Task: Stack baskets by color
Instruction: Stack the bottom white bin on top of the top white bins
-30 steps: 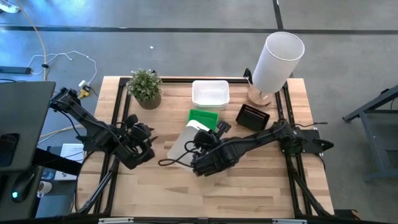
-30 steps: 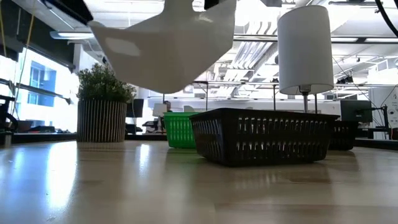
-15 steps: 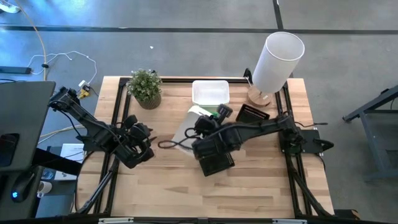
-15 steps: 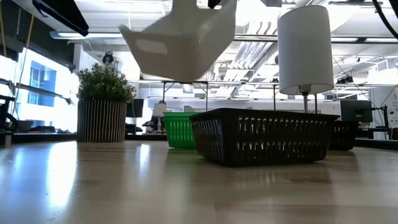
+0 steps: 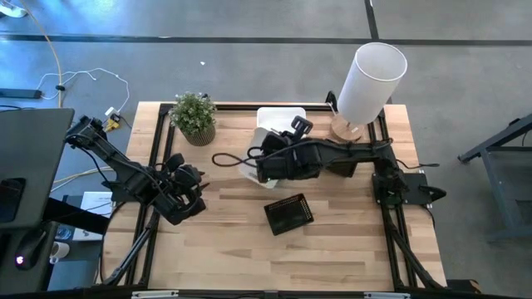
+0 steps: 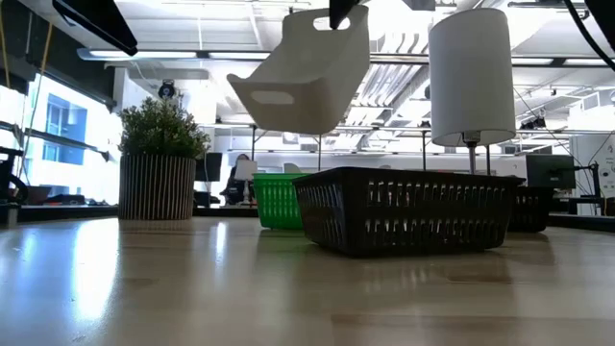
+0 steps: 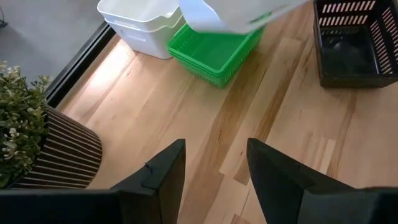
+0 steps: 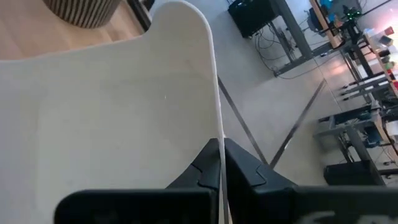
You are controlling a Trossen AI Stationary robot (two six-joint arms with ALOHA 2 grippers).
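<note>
1. Counter [image 5: 349,249]: light wood, carries all baskets plus clutter at the far edge.
2. Tall white cylinder [image 5: 371,79] at far right, on a wooden base; not part of the task.
3. Right gripper [image 8: 222,163] reaching in from the right, over the far middle of the counter; jaws clamped tight on the rim of a white basket.
4. Left gripper [image 7: 213,163] parked low at the near left, jaws part open, holding nothing.
5. Potted plant [image 5: 194,116] at far left, clear of the work.
6. Held white basket [image 6: 303,72] up in the air, tilted, just near of the white stack and over the green one.
7. White stack [image 5: 281,116] on the counter at far middle, just beyond the carried basket.
8. Green basket [image 7: 214,55] sitting just beside the white stack, on its near side.
9. Black basket [image 5: 288,214] alone at near middle; another black basket [image 6: 533,209] farther back by the cylinder base.
10. Step in hand, judged: carrying white basket to the white pile.
11. Next move calls for: levelling the basket, centring over the white stack, lowering to nest, then releasing. Black baskets still apart.
</note>
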